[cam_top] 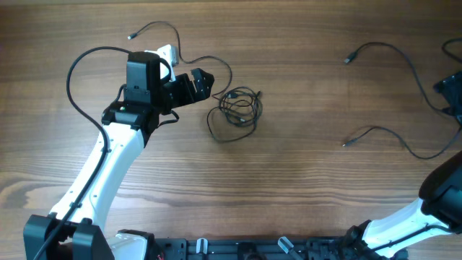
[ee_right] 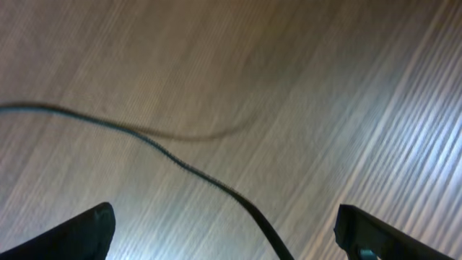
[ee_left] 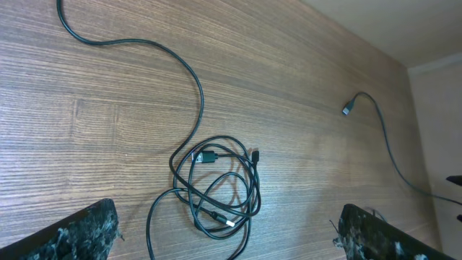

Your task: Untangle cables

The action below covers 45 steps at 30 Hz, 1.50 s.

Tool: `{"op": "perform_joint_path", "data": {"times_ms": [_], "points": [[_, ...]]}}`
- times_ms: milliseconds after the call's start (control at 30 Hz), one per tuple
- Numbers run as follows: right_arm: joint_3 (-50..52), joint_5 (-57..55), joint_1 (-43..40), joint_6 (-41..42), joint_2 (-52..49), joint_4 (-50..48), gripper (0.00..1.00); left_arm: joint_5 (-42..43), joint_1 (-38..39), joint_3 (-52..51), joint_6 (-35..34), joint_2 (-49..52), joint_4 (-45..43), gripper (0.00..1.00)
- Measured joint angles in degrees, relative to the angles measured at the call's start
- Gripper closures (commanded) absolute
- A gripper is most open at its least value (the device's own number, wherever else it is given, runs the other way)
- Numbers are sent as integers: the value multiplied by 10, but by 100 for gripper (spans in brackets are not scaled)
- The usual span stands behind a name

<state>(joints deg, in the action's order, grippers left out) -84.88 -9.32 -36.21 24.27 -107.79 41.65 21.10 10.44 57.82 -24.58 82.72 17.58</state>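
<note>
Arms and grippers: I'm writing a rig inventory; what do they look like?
The left arm and right arm have white links and black joints. A black cable loops off the left one. The left fingers are black with pale scuffs; right fingers plain black.

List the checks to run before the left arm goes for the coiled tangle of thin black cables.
1. Left gripper jaws wide: ok.
2. Coiled tangle of thin black cables ahead of it, flat on the brown wooden table: ok.
3. Tangle's loops separated: not ok, they cross.
4. Right gripper open, gripping nothing: ok.
5. Loose black cables lie apart from the tangle: ok.
</note>
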Motion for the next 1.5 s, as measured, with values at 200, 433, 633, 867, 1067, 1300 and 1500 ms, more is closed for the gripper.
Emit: {"op": "perform_joint_path", "data": {"times_ms": [200,433,633,867,1067,1300,1500], "points": [[0,-15,-3,-61,0,-94,14,0,0,0,0,0,0,0],[0,267,54,-148,0,58,96,0,0,0,0,0,1,0],[2,194,122,-125,0,190,96,0,0,0,0,0,0,0],[152,146,144,-110,-1,109,96,0,0,0,0,0,0,0],[217,133,145,-104,6,-14,96,0,0,0,0,0,0,0],[232,116,144,-89,8,-132,96,0,0,0,0,0,0,0],[123,152,144,-85,26,81,96,0,0,0,0,0,0,0]]}}
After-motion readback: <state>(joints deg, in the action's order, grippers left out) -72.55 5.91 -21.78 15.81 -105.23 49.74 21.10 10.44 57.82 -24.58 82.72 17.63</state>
